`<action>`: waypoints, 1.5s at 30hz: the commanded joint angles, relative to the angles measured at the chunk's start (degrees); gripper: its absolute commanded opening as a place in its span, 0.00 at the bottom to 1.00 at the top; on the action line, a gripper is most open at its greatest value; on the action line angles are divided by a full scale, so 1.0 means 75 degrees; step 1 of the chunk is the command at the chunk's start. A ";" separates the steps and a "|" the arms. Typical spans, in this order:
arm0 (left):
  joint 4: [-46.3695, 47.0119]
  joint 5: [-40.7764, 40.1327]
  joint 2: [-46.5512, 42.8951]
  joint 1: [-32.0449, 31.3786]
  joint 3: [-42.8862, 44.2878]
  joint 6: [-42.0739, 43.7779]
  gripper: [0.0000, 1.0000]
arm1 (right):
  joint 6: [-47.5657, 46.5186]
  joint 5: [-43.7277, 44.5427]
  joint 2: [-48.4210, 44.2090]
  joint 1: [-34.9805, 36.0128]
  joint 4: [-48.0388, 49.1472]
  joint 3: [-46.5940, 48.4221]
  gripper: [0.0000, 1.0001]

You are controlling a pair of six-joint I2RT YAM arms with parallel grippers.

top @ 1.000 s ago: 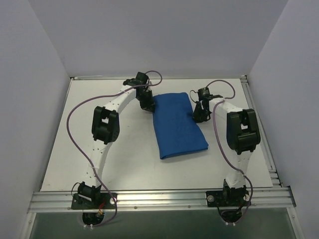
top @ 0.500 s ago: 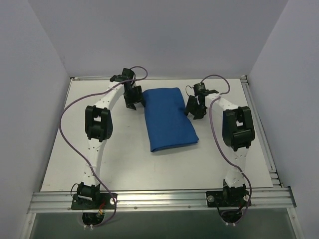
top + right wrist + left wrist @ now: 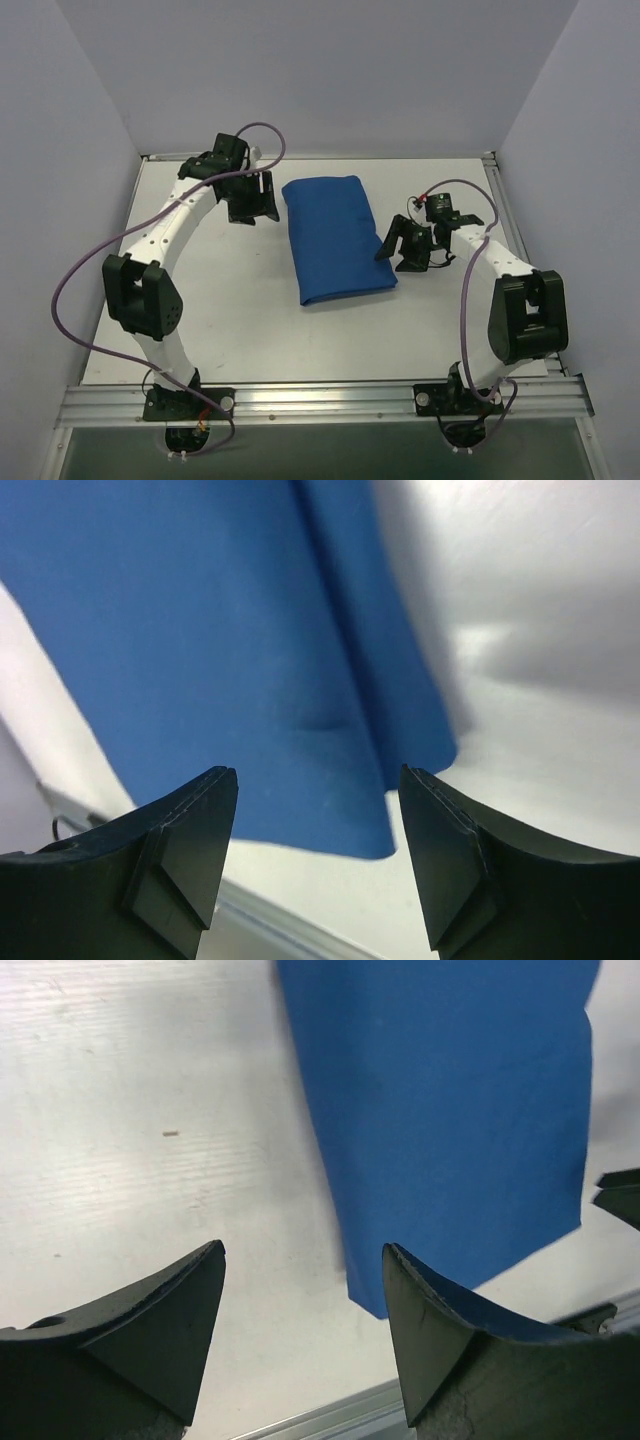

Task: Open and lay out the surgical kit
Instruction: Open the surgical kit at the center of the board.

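The surgical kit is a folded blue cloth bundle point(image 3: 335, 238) lying flat in the middle of the white table; whatever it wraps is hidden. It fills the upper part of the left wrist view point(image 3: 450, 1100) and of the right wrist view point(image 3: 230, 650). My left gripper point(image 3: 252, 203) hovers just off the bundle's far left corner, open, nothing between its fingers point(image 3: 160, 1310). On the other side, my right gripper point(image 3: 405, 247) sits beside the bundle's right edge, also open and empty, with one fingertip point(image 3: 450, 850) over bare table.
The white table point(image 3: 230, 310) is walled by pale panels on three sides. An aluminium rail point(image 3: 320, 400) runs along the near edge with both arm bases on it. Purple cables loop over each arm.
Both grippers have opened and let go of the blue bundle, which slid left and back. The left arm swung out to the left; the right arm drew back toward the near right.
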 commanded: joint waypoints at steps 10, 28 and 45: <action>0.0969 0.0926 -0.1710 -0.0813 -0.1622 0.0170 0.72 | -0.0061 -0.0403 -0.0450 0.0247 -0.0041 -0.0706 0.62; 0.1692 0.0176 -0.1769 -0.2277 -0.1363 0.0801 0.72 | 0.0336 -0.0684 -0.0872 0.0457 -0.0169 -0.0567 0.00; 0.4427 -0.1629 -0.1207 -0.4517 -0.1822 0.1694 0.85 | 0.3710 -0.1317 -0.1434 0.0809 0.0311 0.0301 0.00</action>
